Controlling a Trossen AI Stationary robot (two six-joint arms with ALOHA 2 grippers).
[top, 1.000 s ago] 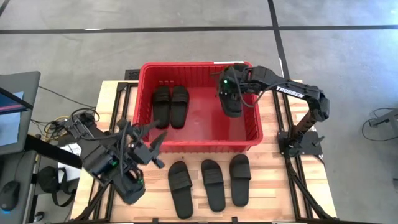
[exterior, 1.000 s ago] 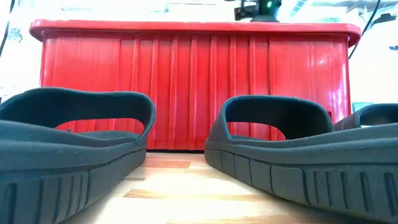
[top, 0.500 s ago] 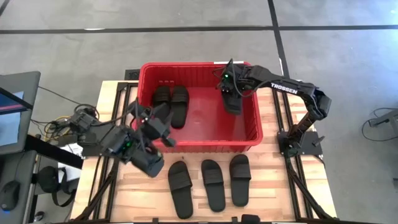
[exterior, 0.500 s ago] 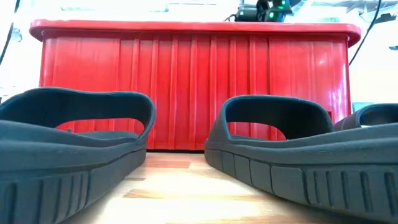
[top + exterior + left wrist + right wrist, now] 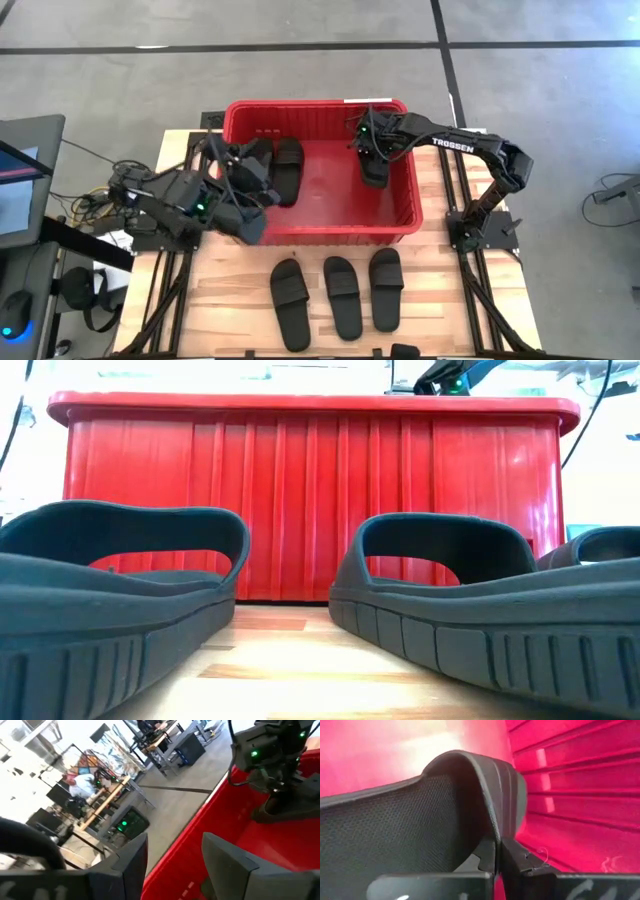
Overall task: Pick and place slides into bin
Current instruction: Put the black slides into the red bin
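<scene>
The red bin (image 5: 240, 235) stands at the table's middle, toward its far edge, with two black slides (image 5: 289, 170) lying on its floor at the left. My right gripper (image 5: 372, 140) reaches into the bin's right part, shut on a third slide (image 5: 375, 168). My left gripper (image 5: 255, 178) hovers open over the bin's near left part, above the two slides, with nothing between its fingers (image 5: 127, 865). Three more slides (image 5: 343, 297) lie on their soles in a row on the table in front of the bin. My right gripper pinches the slide's strap at its edge (image 5: 492, 837) between its two fingers. The fingers come from above, slanting down. The slide hangs tilted below them inside the bin, beside its right wall (image 5: 570, 785). Whether its lower end touches the floor, I cannot tell.
The bin's floor (image 5: 330, 195) is bare between the two lying slides and the held one. In the low view two of the table's slides (image 5: 470, 610) stand close before the bin's front wall (image 5: 310, 500). A monitor (image 5: 20, 170) stands off the table's left.
My left gripper has swung from the table's near left toward the far edge and the bin, ending over the bin's near left part, still open. My right gripper has sunk into the bin with its slide, staying shut on the strap.
</scene>
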